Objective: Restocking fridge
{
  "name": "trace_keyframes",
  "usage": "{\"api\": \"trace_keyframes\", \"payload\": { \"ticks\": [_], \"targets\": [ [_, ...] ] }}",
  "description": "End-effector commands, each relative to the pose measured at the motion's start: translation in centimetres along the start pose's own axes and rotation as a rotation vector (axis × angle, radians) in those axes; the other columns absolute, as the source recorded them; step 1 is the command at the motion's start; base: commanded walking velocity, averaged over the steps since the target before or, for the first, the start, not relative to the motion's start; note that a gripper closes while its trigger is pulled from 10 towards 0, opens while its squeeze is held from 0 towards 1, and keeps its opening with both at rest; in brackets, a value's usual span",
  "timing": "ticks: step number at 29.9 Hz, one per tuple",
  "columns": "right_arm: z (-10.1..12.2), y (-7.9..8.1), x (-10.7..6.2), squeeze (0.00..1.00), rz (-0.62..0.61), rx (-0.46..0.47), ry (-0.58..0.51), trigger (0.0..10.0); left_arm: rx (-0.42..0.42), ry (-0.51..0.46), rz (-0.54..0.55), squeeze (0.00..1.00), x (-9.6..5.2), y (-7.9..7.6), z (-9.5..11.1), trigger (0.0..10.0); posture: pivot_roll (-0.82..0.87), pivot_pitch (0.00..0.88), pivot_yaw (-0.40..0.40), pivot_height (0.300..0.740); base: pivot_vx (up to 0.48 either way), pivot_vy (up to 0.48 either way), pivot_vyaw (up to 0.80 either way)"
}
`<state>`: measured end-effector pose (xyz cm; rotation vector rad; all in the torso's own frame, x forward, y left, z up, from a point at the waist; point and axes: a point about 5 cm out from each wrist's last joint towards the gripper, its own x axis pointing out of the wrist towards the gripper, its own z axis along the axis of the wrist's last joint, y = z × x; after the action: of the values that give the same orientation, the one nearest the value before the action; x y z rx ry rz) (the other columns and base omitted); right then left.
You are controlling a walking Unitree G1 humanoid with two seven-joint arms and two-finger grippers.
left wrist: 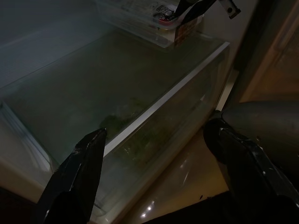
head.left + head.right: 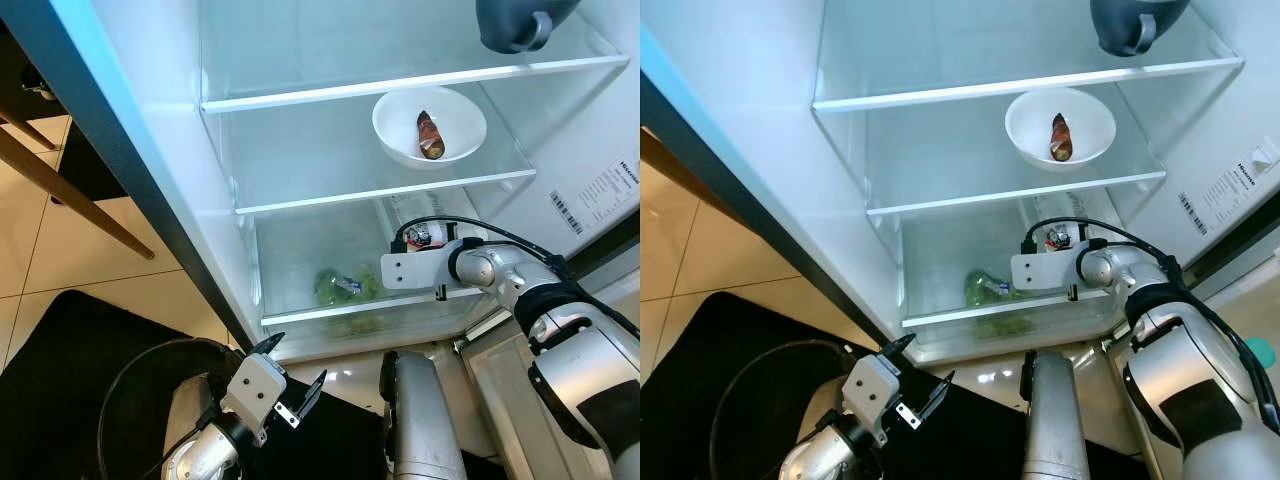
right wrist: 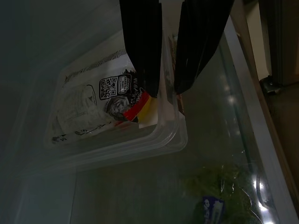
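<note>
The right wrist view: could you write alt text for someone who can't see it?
Two black fingers of the right gripper rest close together at the rim of a clear plastic container with a printed label, on a glass fridge shelf. Leafy greens show dimly through the glass below.

The right arm [image 2: 560, 330] bends at the elbow and reaches forward and to the left, wrist angled steeply down. The right gripper [image 3: 163, 88] has its two black fingers [image 3: 142, 46] drawn close, a narrow gap between them. The left arm [image 2: 205, 450] sits low, forearm angled up. The left gripper [image 2: 290, 375] stands with fingers [image 1: 77, 177] spread wide, holding nothing.
</note>
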<state>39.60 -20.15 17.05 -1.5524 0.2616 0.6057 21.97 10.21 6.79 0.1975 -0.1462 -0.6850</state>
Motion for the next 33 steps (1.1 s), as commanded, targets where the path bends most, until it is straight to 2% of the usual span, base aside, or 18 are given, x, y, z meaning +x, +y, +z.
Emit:
{"api": "trace_keyframes", "payload": {
  "ticks": [1,18,23,26,33],
  "targets": [
    [-0.2,0.3,0.0,0.0,0.008,-0.011,0.013,10.0,-0.018,0.038,-0.017,0.0,-0.6,-0.7,-0.7,10.0,0.03,0.393,0.015,0.384,0.0,0.0,0.0],
    [-1.5,-0.5,-0.3,0.0,-0.068,-0.059,0.117,10.0,-0.011,0.041,-0.031,0.0,-0.9,-0.9,-0.5,10.0,0.04,0.404,0.021,0.384,0.0,0.0,0.0],
    [-1.6,-0.8,-0.4,0.0,-0.089,-0.075,0.126,10.0,-0.011,0.042,-0.033,0.0,-0.9,-0.9,-0.4,10.0,0.04,0.406,0.022,0.384,0.0,0.0,0.0],
    [-1.5,-0.8,-0.4,0.0,-0.091,-0.129,0.136,10.0,-0.012,0.043,-0.035,0.0,-1.0,-0.9,-0.4,10.0,0.05,0.408,0.024,0.384,0.0,0.0,0.0],
    [-1.6,-0.8,-0.4,0.0,-0.09,-0.144,0.142,10.0,-0.014,0.047,-0.04,0.0,-1.0,-1.0,-0.4,10.0,0.05,0.408,0.026,0.384,0.0,0.0,0.0]
  ]
}}
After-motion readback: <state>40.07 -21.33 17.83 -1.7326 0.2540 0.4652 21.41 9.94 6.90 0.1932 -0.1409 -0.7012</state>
